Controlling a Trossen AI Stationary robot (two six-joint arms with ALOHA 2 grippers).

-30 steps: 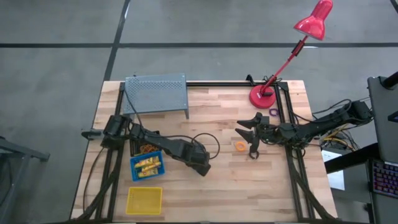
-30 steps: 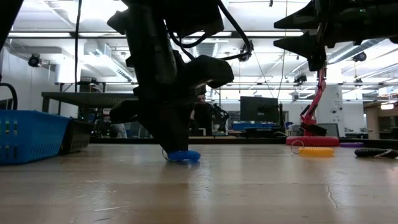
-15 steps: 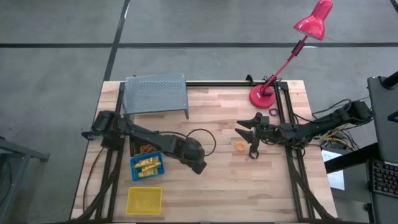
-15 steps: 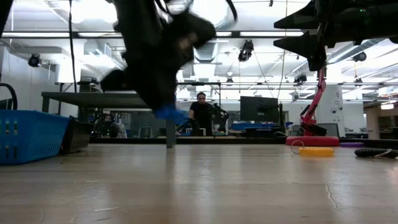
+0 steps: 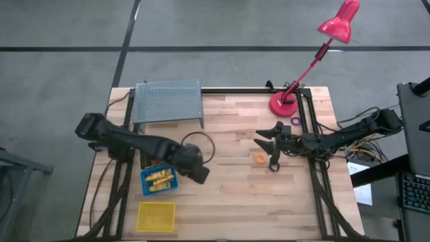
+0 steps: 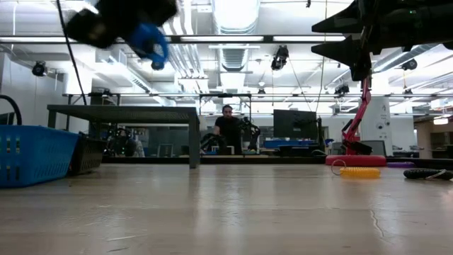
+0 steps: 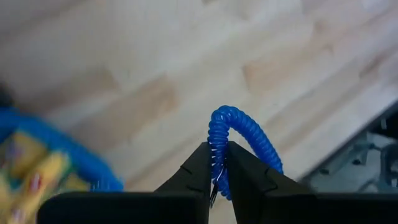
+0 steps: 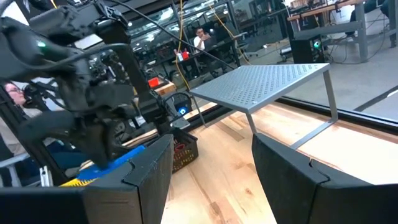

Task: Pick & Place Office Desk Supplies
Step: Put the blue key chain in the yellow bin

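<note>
Left wrist view: left gripper (image 7: 216,177) is clamped on a blue coil ring (image 7: 239,138), pinched at one side so the loop sticks out ahead. It's held off the table, beside the blue bin (image 5: 158,180), likely for a drop there. Right gripper (image 5: 273,146) hangs spread wide and empty just beside the orange ring (image 5: 259,158), probably staged for that pick. Purple ring (image 5: 295,122) sits by the lamp (image 5: 285,105) base.
</note>
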